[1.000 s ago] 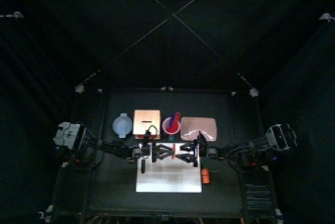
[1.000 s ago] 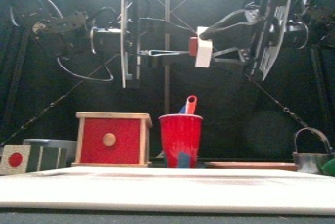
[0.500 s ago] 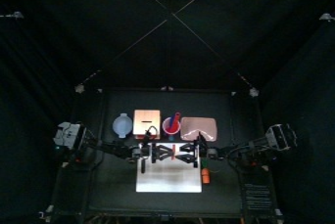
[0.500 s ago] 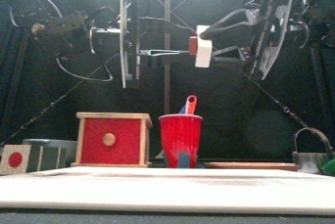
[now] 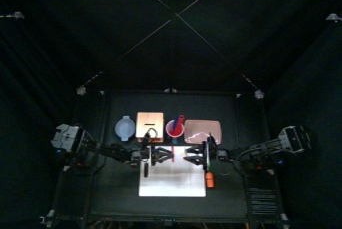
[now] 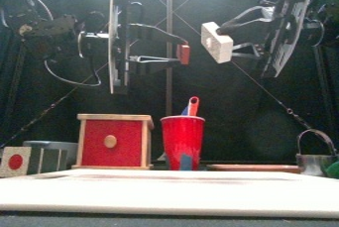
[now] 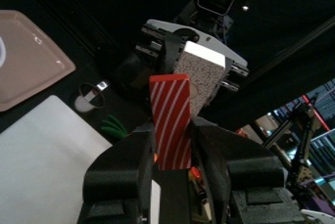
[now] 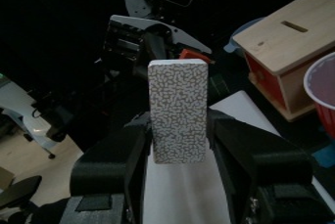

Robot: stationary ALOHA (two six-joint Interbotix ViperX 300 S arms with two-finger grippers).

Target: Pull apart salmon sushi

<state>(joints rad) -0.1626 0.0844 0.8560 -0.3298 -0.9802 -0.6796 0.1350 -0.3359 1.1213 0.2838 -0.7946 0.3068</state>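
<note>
Tabletop (image 6: 169, 193): pale sheet at the front, black curtains all round, light from above. Landmark is the red cup (image 6: 183, 142) mid-table with a blue-and-red utensil (image 6: 189, 106) standing in it. Left of cup: wooden box (image 6: 114, 141) with red front and a round wooden knob; beyond that a grey box (image 6: 30, 158) with a red dot. Right of cup: a flat board (image 6: 252, 168), then a metal cup (image 6: 315, 156) at the edge. In the top view a bright orange oblong (image 5: 209, 180) lies just right of the sheet, in front of and right of the cup.

Both arms are up, high above the cup.

Left gripper (image 7: 171, 159): clamped on the salmon top (image 7: 173, 120), which sticks out between the jaws. In front view that piece (image 6: 184, 55) sits above the cup, slightly left.

Right gripper (image 8: 179, 145): clamped on the rice block (image 8: 178, 108). In front view the block (image 6: 217, 43) is above and right of the cup, tilted.

Sushi is in two parts with a clear gap between them. Salmon part: orange-red with thin pale diagonal stripes, flat slab. Rice part: whitish oblong, speckled grey surface.
</note>
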